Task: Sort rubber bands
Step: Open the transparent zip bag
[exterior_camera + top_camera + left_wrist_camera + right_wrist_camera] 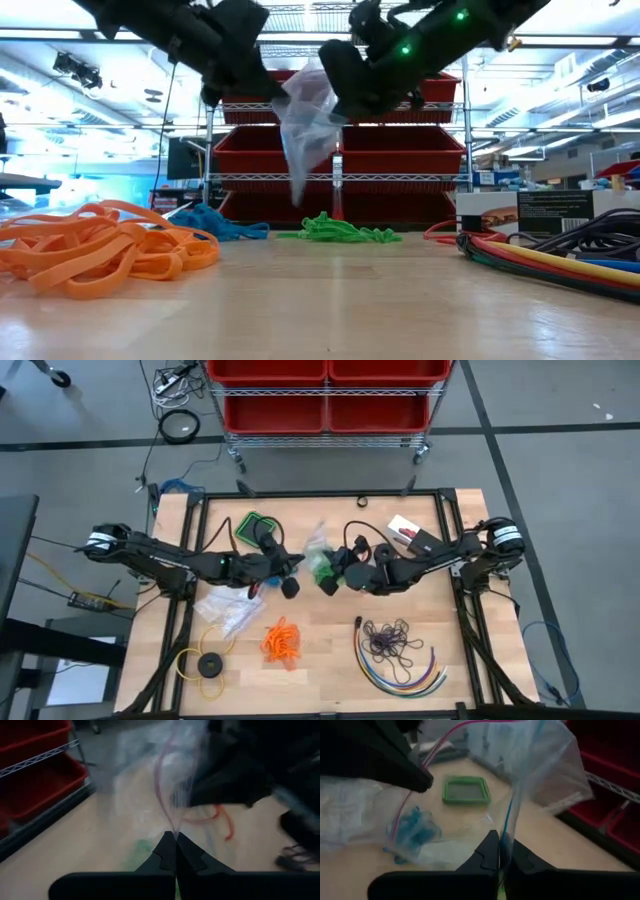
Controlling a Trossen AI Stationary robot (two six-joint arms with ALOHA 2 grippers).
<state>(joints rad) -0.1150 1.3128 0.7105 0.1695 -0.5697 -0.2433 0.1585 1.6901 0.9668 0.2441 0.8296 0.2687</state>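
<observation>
A clear zip bag (305, 120) hangs in the air over the table's middle, held between both shut grippers. My left gripper (175, 840) has the side of its mouth with the pink stripe. My right gripper (499, 840) has the side with the blue stripe. A green bunch of rubber bands (338, 230) lies on the table below and behind the bag. A blue bunch (412, 832) lies beyond it, seen through the bag. The orange bunch (282, 642) and the dark purple bunch (388, 640) lie nearer the front edge. My left gripper pinches the bag's mouth edge along the pink stripe (169, 817) between its two fingertips, coming from the table's left, slanting slightly down. The bag is lifted clear of the table. My right gripper pinches the opposite mouth edge, at the blue stripe (507, 822), between its two fingertips, coming from the table's right and slanting slightly down. The bag's mouth gapes between the two holds, and its body hangs slack below them.
More clear bags (228, 610) lie under the left arm. A green square lid (258, 525) lies at the far left. A yellow ring with a black disc (205, 663) lies at the front left and long multicoloured cables (400, 672) at the front right. A red shelf cart (325, 400) stands behind the table.
</observation>
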